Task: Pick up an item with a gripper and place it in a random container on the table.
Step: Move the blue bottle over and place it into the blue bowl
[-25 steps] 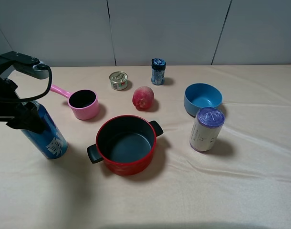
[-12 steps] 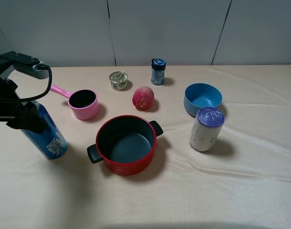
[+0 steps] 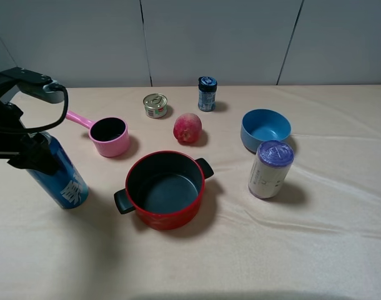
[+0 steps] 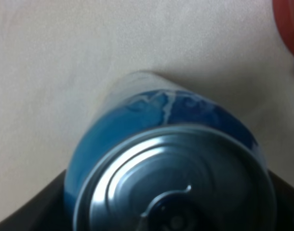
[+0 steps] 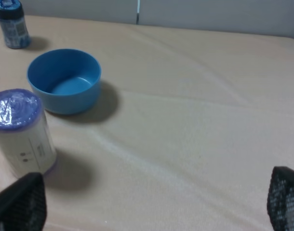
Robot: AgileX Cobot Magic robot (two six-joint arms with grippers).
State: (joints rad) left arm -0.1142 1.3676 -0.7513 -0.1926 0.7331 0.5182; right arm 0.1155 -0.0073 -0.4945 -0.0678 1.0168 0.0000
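Slippage is the main hazard. The left gripper (image 3: 29, 154) grips the blue can (image 3: 60, 178) only near its silver top. The long, shiny body below the grip could swing or slide free in a fast lift.

Collision is the second hazard. The can stands at the left edge of the overhead frame and the blue bowl (image 3: 265, 129) sits right of centre. A low carry between them would strike the red pot (image 3: 165, 187) or the purple-topped cylinder (image 3: 270, 169) just beside the bowl. The tall can may also tip out of the shallow bowl on release.

The left arm enters from the upper left and reaches down, with its fingers clamped on either side of the can. The can's base appears to rest on the table (image 3: 303, 250). The right gripper (image 5: 152, 204) is spread wide, holds nothing, and faces the bowl
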